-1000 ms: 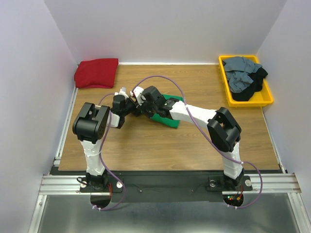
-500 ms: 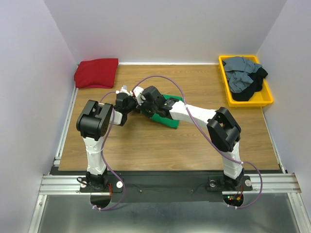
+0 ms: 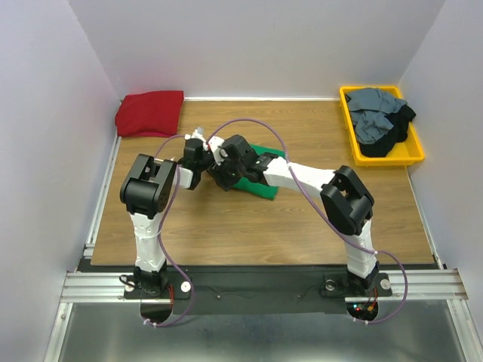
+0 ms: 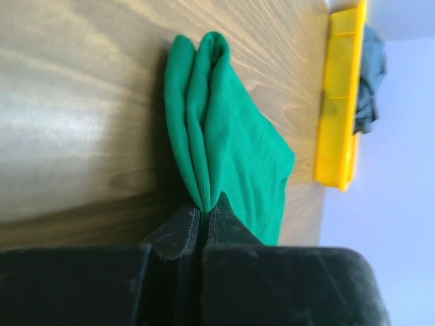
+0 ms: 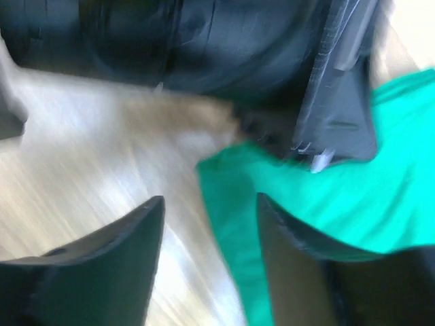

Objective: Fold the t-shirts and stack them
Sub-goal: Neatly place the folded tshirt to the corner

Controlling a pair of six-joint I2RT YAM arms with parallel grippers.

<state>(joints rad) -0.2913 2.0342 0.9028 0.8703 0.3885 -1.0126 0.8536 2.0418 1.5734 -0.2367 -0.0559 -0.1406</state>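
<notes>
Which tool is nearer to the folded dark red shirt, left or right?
Left. The left tool, at the green shirt's edge, is right of the dark red shirt; the right tool is even farther right.

A rectangular yellow plastic tray (image 3: pixel 389 160) sits at the far right corner of the brown wood-grain table (image 3: pixel 226 226), close to the right-hand plain white wall (image 3: pixel 453 151). White walls also close in the far and left sides. A silver aluminium rail (image 3: pixel 423 284) runs along the table's near edge.
</notes>
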